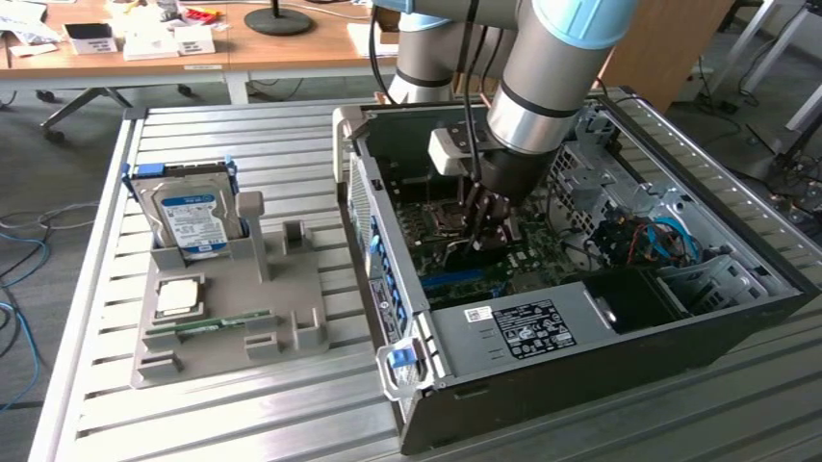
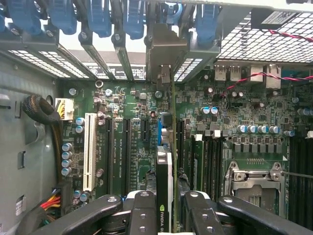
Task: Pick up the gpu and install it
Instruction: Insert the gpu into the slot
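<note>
My gripper point(image 1: 487, 214) is reaching down into the open computer case point(image 1: 385, 250), over the motherboard point(image 1: 540, 252). It is shut on the gpu point(image 2: 165, 181), a thin dark card that the wrist view shows edge-on between the black fingers point(image 2: 142, 213). The card stands upright over the blue expansion slot point(image 2: 159, 134). Its metal bracket point(image 2: 163, 54) rests against the rear slot openings of the case. In the exterior view the gpu point(image 1: 471, 252) is a dark strip below the fingers; whether it is seated in the slot cannot be told.
Left of the case, a grey holder point(image 1: 289, 289) carries a silver hard drive with a blue label point(image 1: 191, 217), a processor point(image 1: 177, 296) and a green memory stick point(image 1: 212, 325). Blue slot latches point(image 2: 100, 17) line the case's rear. A processor socket point(image 2: 254, 178) and cables point(image 1: 649, 241) lie beside the card.
</note>
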`<state>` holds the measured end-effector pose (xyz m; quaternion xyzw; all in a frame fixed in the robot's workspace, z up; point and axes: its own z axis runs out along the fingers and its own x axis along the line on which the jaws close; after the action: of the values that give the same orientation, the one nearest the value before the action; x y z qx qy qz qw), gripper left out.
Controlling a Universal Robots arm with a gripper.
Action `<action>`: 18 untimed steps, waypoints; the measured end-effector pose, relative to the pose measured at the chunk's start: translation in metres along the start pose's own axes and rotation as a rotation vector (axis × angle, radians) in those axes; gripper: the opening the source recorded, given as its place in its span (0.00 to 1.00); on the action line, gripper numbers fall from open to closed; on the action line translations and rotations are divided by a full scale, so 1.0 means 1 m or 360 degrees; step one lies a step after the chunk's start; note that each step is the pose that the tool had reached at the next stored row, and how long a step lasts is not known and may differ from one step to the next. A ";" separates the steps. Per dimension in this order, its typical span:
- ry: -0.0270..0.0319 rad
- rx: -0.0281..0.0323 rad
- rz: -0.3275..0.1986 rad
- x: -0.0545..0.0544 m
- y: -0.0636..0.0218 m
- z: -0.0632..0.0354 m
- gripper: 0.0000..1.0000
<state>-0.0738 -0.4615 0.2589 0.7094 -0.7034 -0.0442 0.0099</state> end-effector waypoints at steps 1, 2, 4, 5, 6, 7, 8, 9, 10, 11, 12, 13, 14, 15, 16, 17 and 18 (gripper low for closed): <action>0.00001 -0.00001 0.0000 0.000 0.0000 0.0000 0.27; 0.00000 0.00000 0.0000 0.000 0.0000 0.0000 0.27; 0.00001 0.00000 0.0000 0.000 0.0000 0.0000 0.27; 0.00000 0.00000 0.0000 0.000 0.0000 0.0000 0.27; -0.00001 0.00000 0.0000 0.000 0.0000 0.0000 0.27; 0.00000 -0.00001 0.0000 0.000 0.0000 0.0000 0.28; 0.00000 -0.00001 0.0000 0.000 0.0000 0.0000 0.28; 0.00000 0.00000 0.0000 0.000 0.0000 0.0000 0.34; 0.00001 -0.00001 0.0000 0.000 0.0000 0.0000 0.34; 0.00000 0.00000 0.0000 0.000 0.0000 0.0000 0.40; 0.00000 0.00000 0.0000 0.000 0.0000 0.0000 0.40; 0.00001 0.00002 0.0000 0.000 0.0002 0.0000 0.40; -0.00004 0.00018 0.0000 0.000 0.0003 0.0000 0.40; -0.00018 0.00046 -0.0002 0.000 0.0004 0.0000 0.40; -0.00048 0.00088 -0.0006 0.000 0.0004 -0.0001 0.40; -0.00079 0.00124 -0.0012 0.000 0.0003 0.0000 0.40; -0.00110 0.00159 -0.0017 0.000 0.0003 0.0000 0.40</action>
<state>-0.0741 -0.4615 0.2589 0.7130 -0.6998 -0.0432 0.0037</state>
